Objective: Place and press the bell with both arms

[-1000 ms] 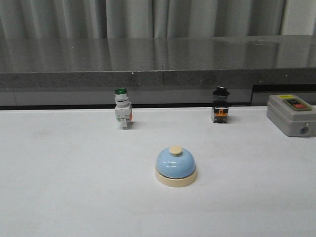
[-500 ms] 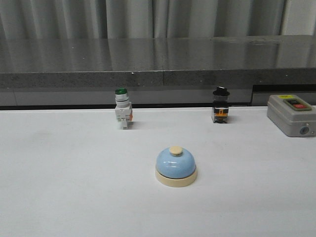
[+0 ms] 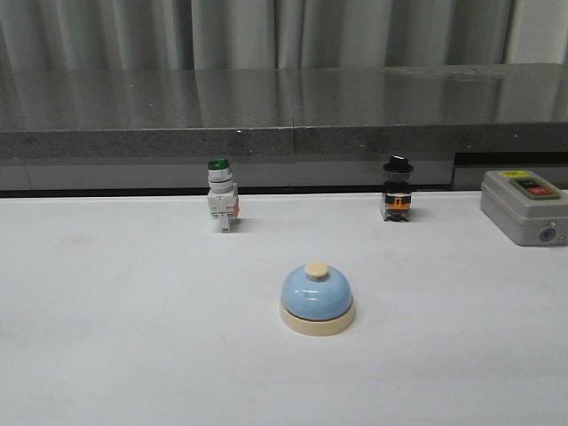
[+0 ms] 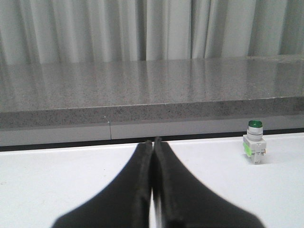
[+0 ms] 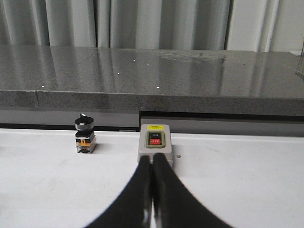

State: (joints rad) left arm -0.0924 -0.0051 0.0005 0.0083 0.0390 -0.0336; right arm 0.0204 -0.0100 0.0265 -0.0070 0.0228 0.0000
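- Bell [image 3: 317, 299]: light-blue dome on cream base, cream knob on top; upright on the white table [image 3: 124, 355], near the middle, slightly right of centre; nothing touching it; neither arm shows in the front view.
- Open room: bare tabletop on every side of the bell; near, left and right of it all free; the other items stand well apart, farther back.
- Far left of the bell: green-capped switch [image 3: 221, 197], white body, upright near the table's far edge; seen also in the left wrist view [image 4: 254, 145], standing alone on the white surface.
- Far right of the bell: black-capped switch [image 3: 397, 192], upright, about level with the green one; in the right wrist view [image 5: 84, 136] it stands left of the grey box, apart from it.
- Far right edge: grey box [image 3: 524, 206] with red and black buttons on its top face; partly cut by the frame's right border.
- Beyond the table's far edge: dark speckled stone ledge [image 3: 284, 111] running the full width; grey curtain [image 3: 266, 31] behind it.
- Left gripper [image 4: 153, 142]: black fingers pressed together, no gap at the tips; nothing between them; tips point toward the ledge, green-capped switch off to the right.
- Right gripper [image 5: 152, 159]: fingers closed tip to tip, holding nothing; the grey box [image 5: 155, 146] lies straight beyond the tips; whether they touch it, cannot tell.
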